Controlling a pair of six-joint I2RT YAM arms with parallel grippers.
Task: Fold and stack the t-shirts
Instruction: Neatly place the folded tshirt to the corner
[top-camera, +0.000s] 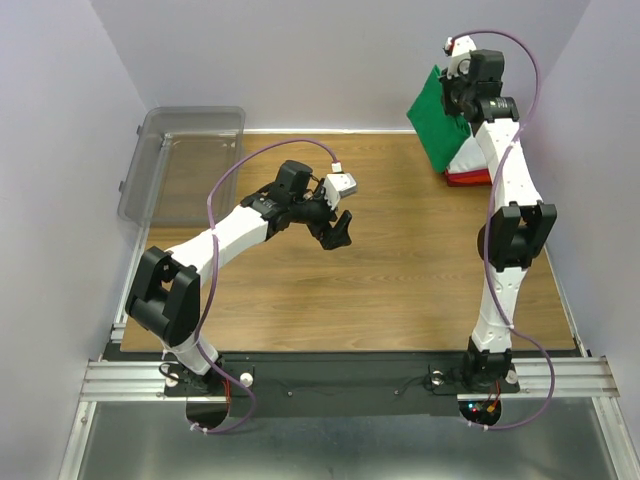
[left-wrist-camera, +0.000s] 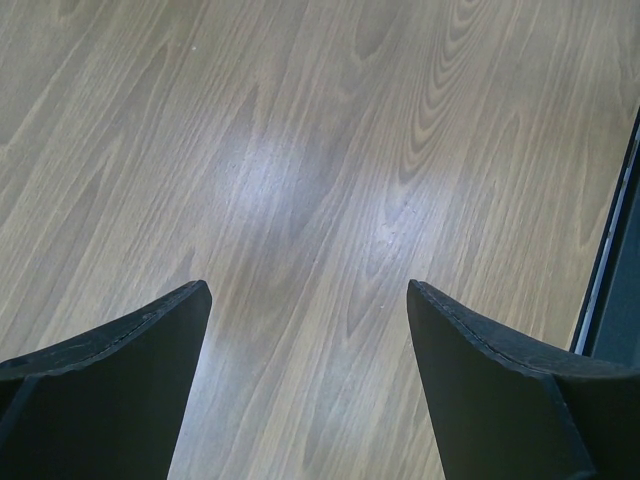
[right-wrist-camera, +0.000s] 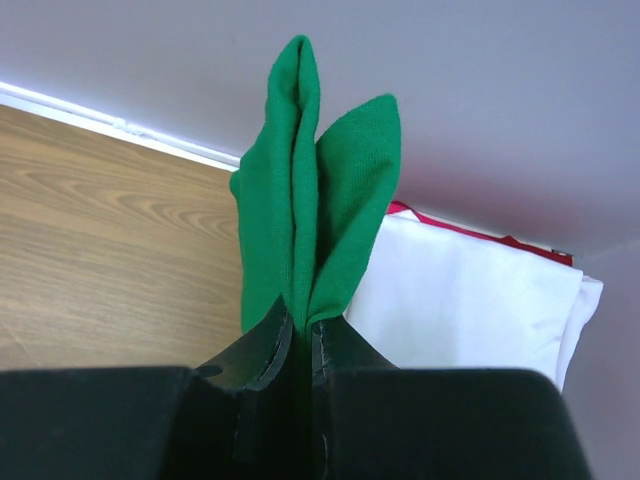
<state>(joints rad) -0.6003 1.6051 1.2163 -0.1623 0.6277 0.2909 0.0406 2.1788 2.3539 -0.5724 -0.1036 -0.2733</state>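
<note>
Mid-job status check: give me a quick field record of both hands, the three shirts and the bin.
left hand: open, empty, over bare table
right hand: shut on green t-shirt, at the far right corner
green t-shirt: pinched, hanging off the table next to the pile
white t-shirt: folded, lying on red t-shirt
red t-shirt: bottom of pile, only an edge shows
bin: clear plastic, far left corner
</note>
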